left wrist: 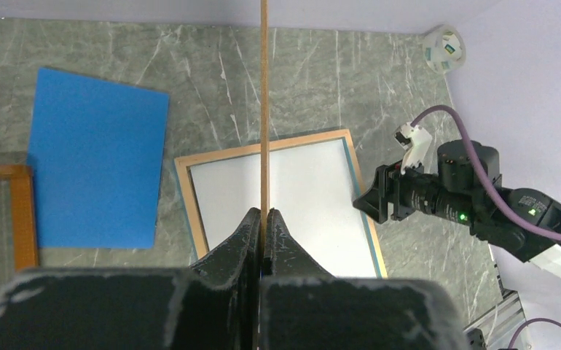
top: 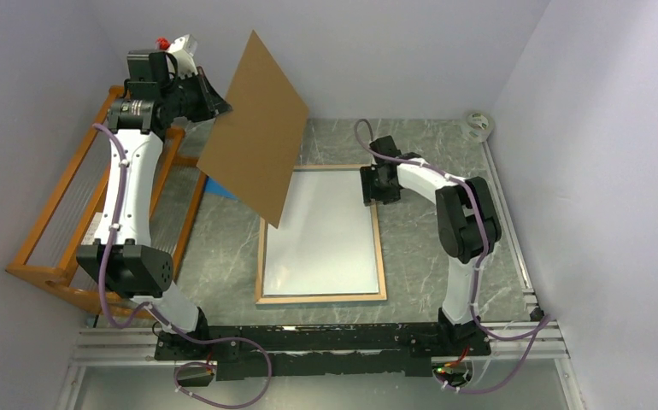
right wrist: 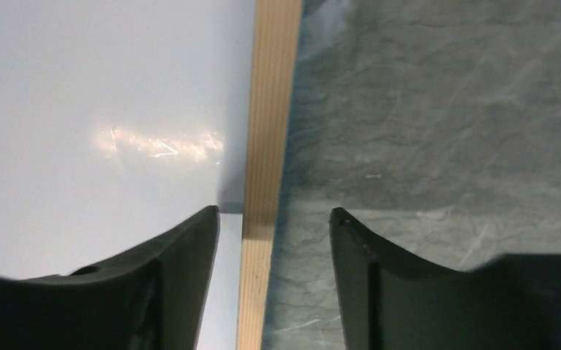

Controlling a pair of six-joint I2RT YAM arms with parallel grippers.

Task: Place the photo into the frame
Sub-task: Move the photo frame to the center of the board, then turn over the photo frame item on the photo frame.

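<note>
The frame lies flat mid-table, light wood side up, with a plain white surface filling it. It also shows in the left wrist view and the right wrist view. No balloon picture shows anywhere. My left gripper is shut on the edge of a plain brown backing board and holds it tilted in the air over the frame's far left corner. In the left wrist view the board is edge-on between the closed jaws. My right gripper is open, its jaws straddling the frame's right rail.
A flat blue pad lies left of the frame, partly hidden under the board in the top view. An orange wooden rack stands along the left wall. A small white tape roll sits at the far right corner.
</note>
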